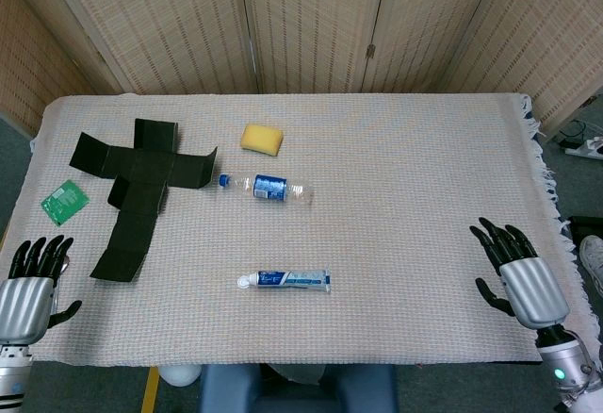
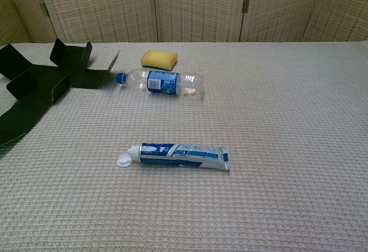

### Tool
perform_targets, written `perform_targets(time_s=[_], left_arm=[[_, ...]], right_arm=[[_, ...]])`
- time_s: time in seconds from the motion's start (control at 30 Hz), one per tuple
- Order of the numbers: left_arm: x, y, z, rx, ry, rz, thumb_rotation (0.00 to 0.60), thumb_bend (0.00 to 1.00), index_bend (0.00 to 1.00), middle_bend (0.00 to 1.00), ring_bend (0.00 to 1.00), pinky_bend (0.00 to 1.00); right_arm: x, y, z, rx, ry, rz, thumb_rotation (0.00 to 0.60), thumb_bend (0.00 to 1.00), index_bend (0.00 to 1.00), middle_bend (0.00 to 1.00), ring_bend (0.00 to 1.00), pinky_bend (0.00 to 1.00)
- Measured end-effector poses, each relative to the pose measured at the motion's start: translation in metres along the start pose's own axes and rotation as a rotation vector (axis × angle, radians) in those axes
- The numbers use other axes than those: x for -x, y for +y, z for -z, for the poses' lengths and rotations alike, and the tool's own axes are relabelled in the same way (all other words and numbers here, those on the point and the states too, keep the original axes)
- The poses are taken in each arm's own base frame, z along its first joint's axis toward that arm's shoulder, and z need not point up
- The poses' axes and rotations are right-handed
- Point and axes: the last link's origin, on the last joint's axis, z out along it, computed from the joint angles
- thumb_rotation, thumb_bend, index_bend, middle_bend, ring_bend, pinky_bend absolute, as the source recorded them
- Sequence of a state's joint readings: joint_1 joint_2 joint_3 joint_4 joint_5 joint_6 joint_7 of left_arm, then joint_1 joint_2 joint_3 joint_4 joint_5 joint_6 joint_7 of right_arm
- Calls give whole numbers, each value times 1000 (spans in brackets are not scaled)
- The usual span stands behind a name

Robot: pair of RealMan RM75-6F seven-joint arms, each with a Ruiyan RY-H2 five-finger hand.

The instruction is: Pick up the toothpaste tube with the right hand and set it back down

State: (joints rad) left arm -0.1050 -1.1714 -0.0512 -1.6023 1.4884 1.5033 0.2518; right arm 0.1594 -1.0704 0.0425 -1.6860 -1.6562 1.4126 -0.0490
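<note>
- The toothpaste tube [image 1: 284, 280] lies flat on the cloth-covered surface [image 1: 405, 177], near its front edge, white cap toward the robot's left.
- The right robot hand [image 1: 513, 273] hovers over the surface's right end, fingers spread wide, holding nothing, well apart from the tube.
- The left robot hand [image 1: 30, 286] sits at the front left corner, fingers apart and empty.
- Step in hand, by my judgement: the approach. Next, the right robot hand must travel leftward to the tube, lower, and close around its body.
</note>
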Motion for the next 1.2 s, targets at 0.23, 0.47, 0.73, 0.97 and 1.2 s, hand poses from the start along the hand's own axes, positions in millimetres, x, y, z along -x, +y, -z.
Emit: perform_targets(time_s=[0.23,0.47,0.73,0.97,1.2], left_arm=[[-1,1,1,9,-2,-19,600,195,107,103,41,0],[-3,2,3,10,-1,-17,600,195,107,103,42,0],[-4,2,5,5,-8,-16,600,194,107,103,45,0],[-4,2,6,5,-15,-11,600,195,107,103,54,0],[-5,0,8,-4,-29,-3,600,194,107,103,65,0]], right_arm=[[9,-47,-35,-185,-89,-1,600,427,0,68,124,95],[30,-104,-77,-363,-187,8,600,407,0,62,122,96],[60,-163,-115,-473,-268,15,600,370,0,59,118,96],[83,-194,-138,-494,-300,23,600,367,0,65,118,97],[107,-216,-153,-485,-326,10,600,360,0,98,151,120]])
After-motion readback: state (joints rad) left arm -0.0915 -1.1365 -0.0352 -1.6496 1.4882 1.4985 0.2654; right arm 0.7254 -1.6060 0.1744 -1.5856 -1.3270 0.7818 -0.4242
